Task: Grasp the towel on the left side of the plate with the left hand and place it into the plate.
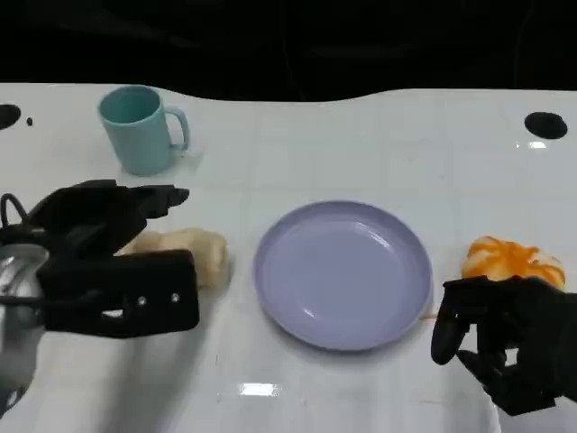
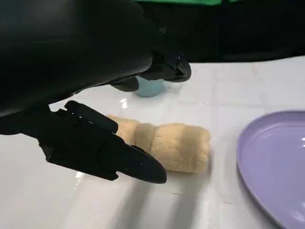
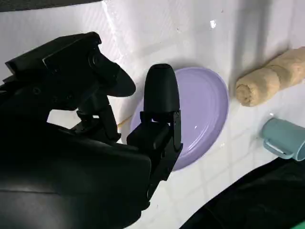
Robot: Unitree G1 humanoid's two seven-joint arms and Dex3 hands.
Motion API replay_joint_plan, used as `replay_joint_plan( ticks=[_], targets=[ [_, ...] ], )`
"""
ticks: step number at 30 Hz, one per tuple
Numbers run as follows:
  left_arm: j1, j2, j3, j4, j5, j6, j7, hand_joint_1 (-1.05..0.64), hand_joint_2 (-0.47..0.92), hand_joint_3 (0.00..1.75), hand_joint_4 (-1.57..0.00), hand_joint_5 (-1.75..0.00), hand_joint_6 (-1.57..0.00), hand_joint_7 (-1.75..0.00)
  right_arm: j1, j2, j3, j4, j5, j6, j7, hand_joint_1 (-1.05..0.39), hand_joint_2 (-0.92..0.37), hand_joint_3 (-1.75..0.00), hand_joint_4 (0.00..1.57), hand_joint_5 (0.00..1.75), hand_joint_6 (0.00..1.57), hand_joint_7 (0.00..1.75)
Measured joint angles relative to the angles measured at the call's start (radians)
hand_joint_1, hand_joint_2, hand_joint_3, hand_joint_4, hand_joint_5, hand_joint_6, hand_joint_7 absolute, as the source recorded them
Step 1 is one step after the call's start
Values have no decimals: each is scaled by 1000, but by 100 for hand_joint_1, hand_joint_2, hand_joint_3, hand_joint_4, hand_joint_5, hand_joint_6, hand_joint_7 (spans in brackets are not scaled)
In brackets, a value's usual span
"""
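Head view shows the left hand [image 1: 113, 262] spread, holding nothing, over the rolled beige cloth towel [image 1: 191, 254] beside the round lilac plate [image 1: 343, 272], apparently poised to grasp, while the right hand [image 1: 505, 343] rests loosely curled, empty, near the desk's front edge.

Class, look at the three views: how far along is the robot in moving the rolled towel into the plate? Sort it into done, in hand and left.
Done: the left hand has reached the towel, its fingers open above it. In hand: nothing is gripped; the towel lies on the table left of the plate. Left: close on the towel, lift it, carry it over and set it in the plate, which holds nothing. The right hand holds nothing.
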Motion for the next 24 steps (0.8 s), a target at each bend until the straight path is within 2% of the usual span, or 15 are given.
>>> replay_joint_plan(
  ticks=[9,15,18,21,24],
  targets=[
    [-143,-70,-91,314,86,-41,15,-52,87,0,-31,-13,-28,-1,4,2,8,-20,-7,6,-3,0,-58,-106,71,175,69,142],
    [-259,-145,-142,584,115,-102,68,-53,91,3,-39,-11,-37,-3,6,3,12,-31,-9,25,-4,0,-58,-106,71,175,69,141],
    [-322,-182,-175,743,125,-136,104,-55,92,9,-47,-13,-47,-6,8,2,14,-39,-10,33,-4,0,-57,-106,72,175,70,141],
    [-377,-210,-195,879,127,-184,132,-53,92,17,-59,-16,-64,-9,10,2,13,-40,-10,33,-4,0,-57,-107,71,175,70,141],
    [-399,-236,-200,987,118,-221,163,-44,92,21,-76,-26,-82,-15,12,2,12,-44,-8,34,-4,0,-58,-105,71,175,69,141]
  ],
)
